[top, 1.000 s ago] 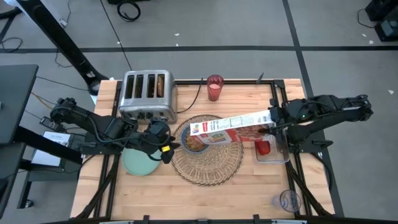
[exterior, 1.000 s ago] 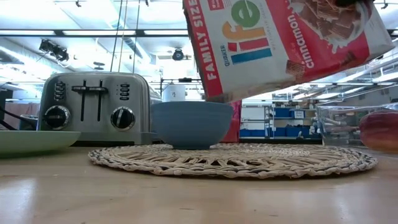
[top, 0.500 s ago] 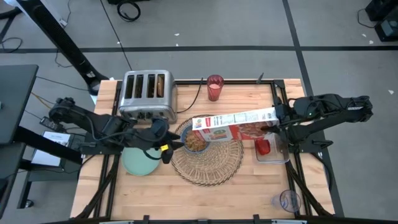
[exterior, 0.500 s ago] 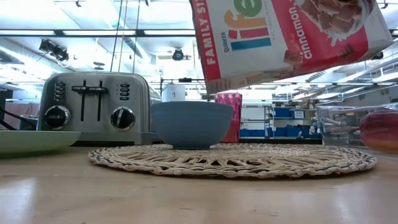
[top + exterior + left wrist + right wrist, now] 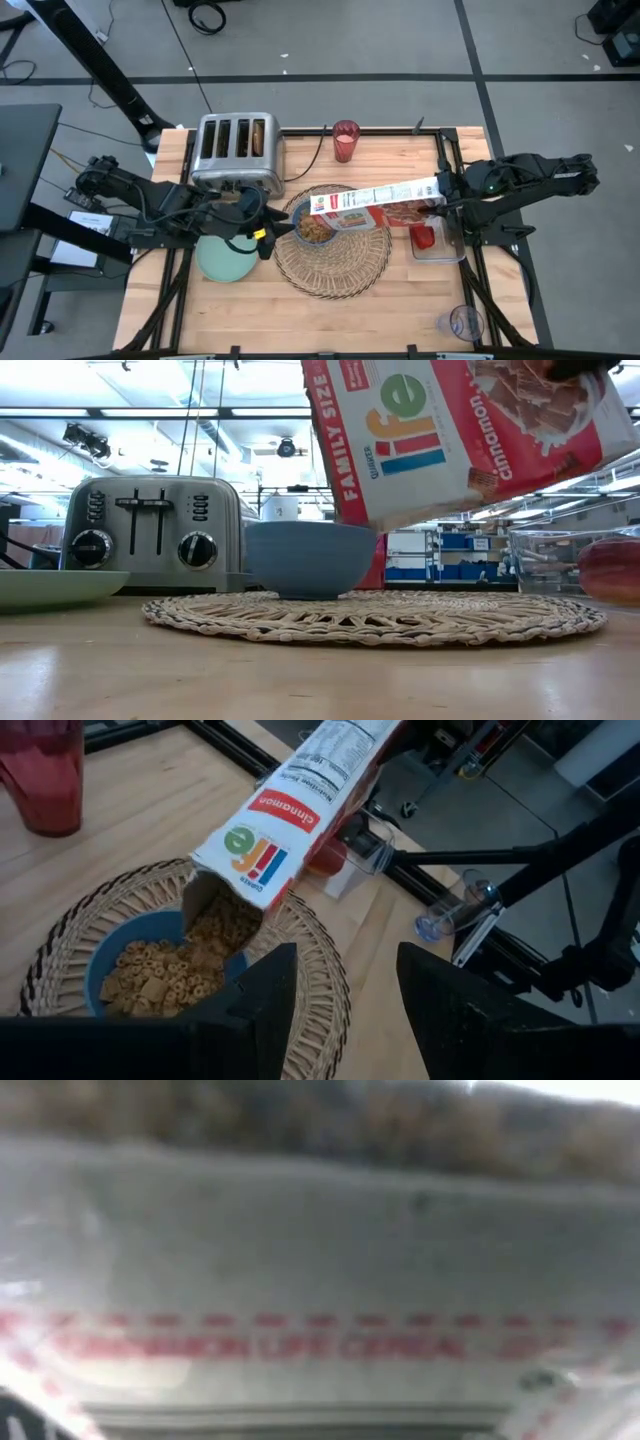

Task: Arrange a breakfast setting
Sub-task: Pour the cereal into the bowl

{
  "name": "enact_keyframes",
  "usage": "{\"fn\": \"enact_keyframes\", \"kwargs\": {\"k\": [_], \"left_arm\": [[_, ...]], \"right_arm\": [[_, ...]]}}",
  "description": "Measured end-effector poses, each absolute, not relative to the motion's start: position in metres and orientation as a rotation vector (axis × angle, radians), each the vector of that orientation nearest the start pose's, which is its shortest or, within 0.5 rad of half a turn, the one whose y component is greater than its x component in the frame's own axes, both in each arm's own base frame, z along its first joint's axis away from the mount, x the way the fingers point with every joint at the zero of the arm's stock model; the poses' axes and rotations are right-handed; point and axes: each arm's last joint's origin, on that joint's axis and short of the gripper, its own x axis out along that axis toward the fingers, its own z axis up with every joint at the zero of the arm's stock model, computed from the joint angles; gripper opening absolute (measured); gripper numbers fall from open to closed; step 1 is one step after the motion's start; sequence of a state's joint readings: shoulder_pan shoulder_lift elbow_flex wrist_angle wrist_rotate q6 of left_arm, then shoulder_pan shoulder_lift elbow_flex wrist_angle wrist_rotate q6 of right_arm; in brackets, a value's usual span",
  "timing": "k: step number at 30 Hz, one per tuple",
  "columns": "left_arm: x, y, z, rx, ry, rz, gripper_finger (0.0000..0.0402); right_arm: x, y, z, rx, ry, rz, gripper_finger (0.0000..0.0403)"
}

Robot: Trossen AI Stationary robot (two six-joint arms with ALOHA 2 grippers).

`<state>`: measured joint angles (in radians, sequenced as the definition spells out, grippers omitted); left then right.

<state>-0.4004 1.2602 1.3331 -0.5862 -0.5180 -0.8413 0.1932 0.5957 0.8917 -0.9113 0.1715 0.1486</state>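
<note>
A red and white cereal box (image 5: 375,200) hangs tilted over the blue bowl (image 5: 314,229), which stands on the round wicker placemat (image 5: 340,262). Cereal falls from the box's open end (image 5: 222,898) into the bowl (image 5: 150,982), which holds cereal. My right gripper (image 5: 441,189) is shut on the box's right end. My left gripper (image 5: 283,232) is open, high above and to the left of the bowl, clear of it. The pale green plate (image 5: 225,262) lies under my left arm. The red cup (image 5: 345,140) stands at the far edge. No spoon shows. My right gripper holds the cereal box by its closed end (image 5: 430,188), coming level from the table's right; the gripper itself hides the fingers. The box is lifted clear and slants down toward the left, its open end (image 5: 365,510) just above the bowl.
The silver toaster (image 5: 236,150) stands at the far left with a toast slice (image 5: 259,135) in one slot. A clear plastic tray (image 5: 446,250) at the right holds a small red fruit (image 5: 424,237). A clear glass (image 5: 462,322) stands at the near right corner.
My right gripper has rocked the cereal box: its open end rose toward level half a second ago and has tipped down again over the bowl, a little farther toward the table's right than a second ago.
</note>
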Motion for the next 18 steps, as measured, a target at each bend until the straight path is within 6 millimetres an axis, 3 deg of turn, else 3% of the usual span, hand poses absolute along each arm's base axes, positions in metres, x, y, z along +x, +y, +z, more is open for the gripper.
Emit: {"fn": "enact_keyframes", "kwargs": {"k": [18], "left_arm": [[0.2452, -0.0881, 0.3868, -0.597, 0.377, 0.302, 0.0180]], "right_arm": [[0.0958, 0.0139, 0.3249, 0.037, 0.607, -0.018, 0.0232]]}}
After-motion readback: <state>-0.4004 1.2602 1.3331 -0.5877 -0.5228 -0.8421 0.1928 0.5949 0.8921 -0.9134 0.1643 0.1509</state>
